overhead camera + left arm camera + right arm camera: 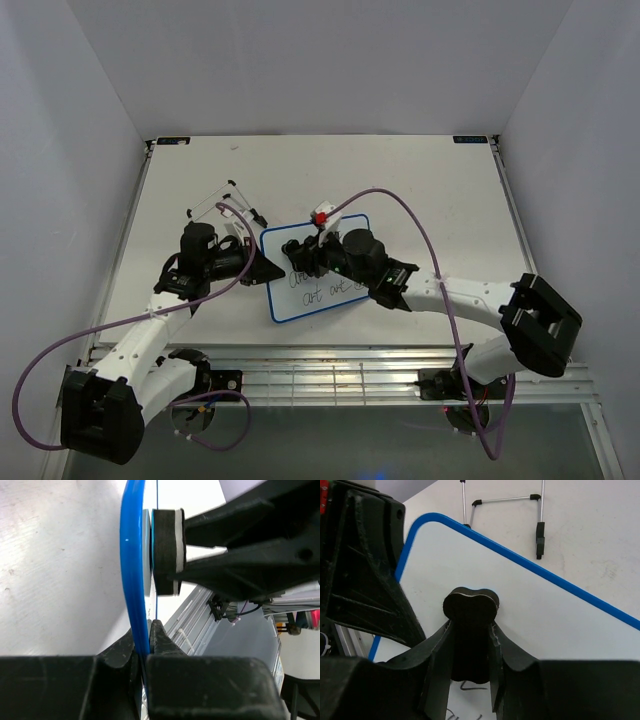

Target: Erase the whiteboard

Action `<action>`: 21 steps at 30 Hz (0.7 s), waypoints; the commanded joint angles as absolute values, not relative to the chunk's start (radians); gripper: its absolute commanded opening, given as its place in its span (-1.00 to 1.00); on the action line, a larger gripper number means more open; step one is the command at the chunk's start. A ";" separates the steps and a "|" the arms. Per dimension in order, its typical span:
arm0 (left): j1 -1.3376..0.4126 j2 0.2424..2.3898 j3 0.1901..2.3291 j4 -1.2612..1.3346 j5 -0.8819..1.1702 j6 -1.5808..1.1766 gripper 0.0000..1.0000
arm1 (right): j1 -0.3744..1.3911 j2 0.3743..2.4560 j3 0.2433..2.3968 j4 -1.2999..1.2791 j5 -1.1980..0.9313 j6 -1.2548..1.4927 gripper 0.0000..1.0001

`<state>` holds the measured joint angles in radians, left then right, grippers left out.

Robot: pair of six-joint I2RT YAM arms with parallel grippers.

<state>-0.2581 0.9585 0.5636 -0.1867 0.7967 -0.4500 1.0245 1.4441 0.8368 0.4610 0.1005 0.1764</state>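
Note:
The whiteboard (330,295), white with a thin blue rim, is held tilted above the table and bears black scribbles on its lower half. My left gripper (262,268) is shut on the board's left rim (135,605), which runs edge-on between its jaws. My right gripper (305,255) is shut on a small black eraser block (470,630) and presses it flat on the board's upper left part (555,615). In the left wrist view the eraser (167,550) touches the board's face. Scribbles show just below the eraser in the right wrist view.
A thin wire stand (225,205) with black tips lies on the table behind the left gripper; it also shows in the right wrist view (507,502). A small red and white part (322,216) sits on the right gripper's wrist. White walls enclose the table; metal rails run along its near edge.

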 commanded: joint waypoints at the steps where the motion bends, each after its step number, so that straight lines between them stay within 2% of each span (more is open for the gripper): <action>1: -0.308 0.937 0.578 -0.120 0.954 -0.365 -1.00 | 0.902 1.425 0.724 0.423 0.069 0.225 -0.85; 9: -0.307 0.951 0.578 -0.112 0.971 -0.365 -1.00 | 0.585 1.411 0.582 0.428 -0.095 0.282 -0.85; 21: -0.307 0.951 0.578 -0.110 0.976 -0.362 -1.00 | 0.387 1.482 0.540 0.399 -0.161 0.275 -0.85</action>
